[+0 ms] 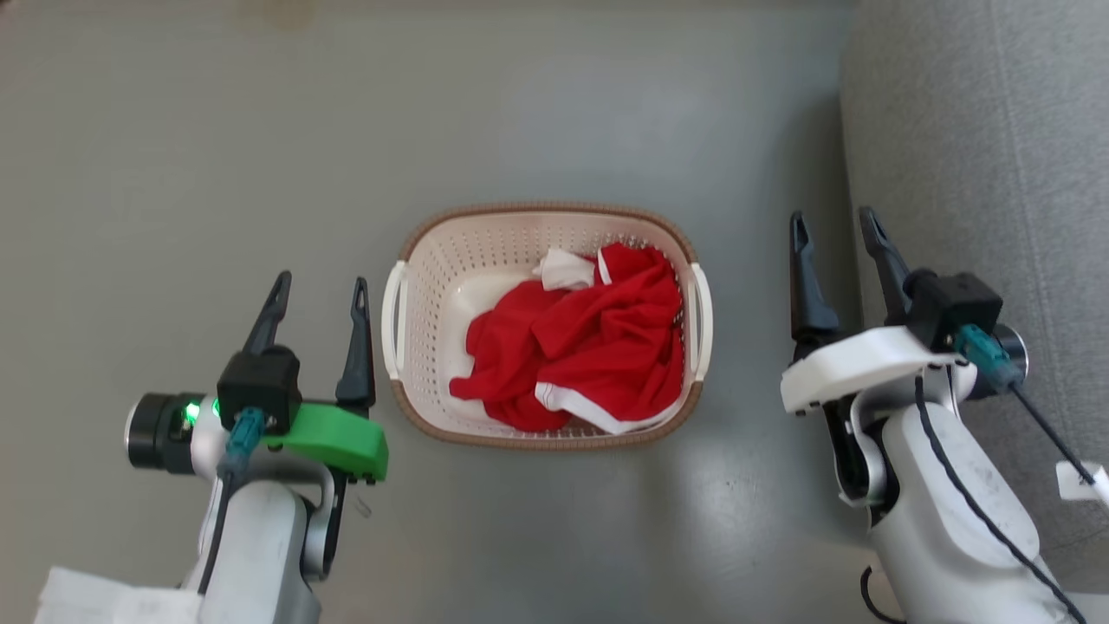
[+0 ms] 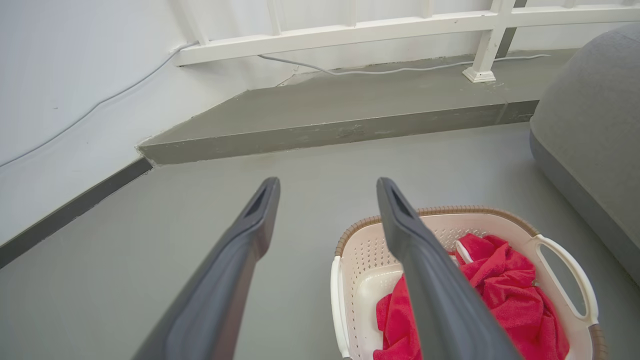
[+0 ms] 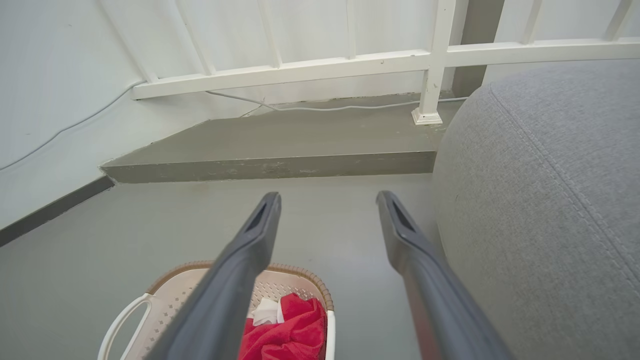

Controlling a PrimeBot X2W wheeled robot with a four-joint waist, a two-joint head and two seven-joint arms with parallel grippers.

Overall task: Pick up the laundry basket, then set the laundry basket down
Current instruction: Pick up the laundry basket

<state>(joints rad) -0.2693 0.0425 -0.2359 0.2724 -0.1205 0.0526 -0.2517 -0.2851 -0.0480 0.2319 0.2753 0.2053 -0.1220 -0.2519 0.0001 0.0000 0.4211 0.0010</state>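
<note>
Basket (image 1: 485, 251) on floor (image 1: 217, 156) — red cloth (image 1: 598, 347) inside.

The cream laundry basket (image 1: 494, 251) with little holes, a brown rim and white handles at 9 and 3 o'clock sits upright on the grey floor (image 1: 173, 130), red cloth (image 1: 598, 347) inside.

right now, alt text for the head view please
A cream laundry basket of red clothing sits on a grey floor between the open left end effector and open right end effector, neither touching it.
</note>
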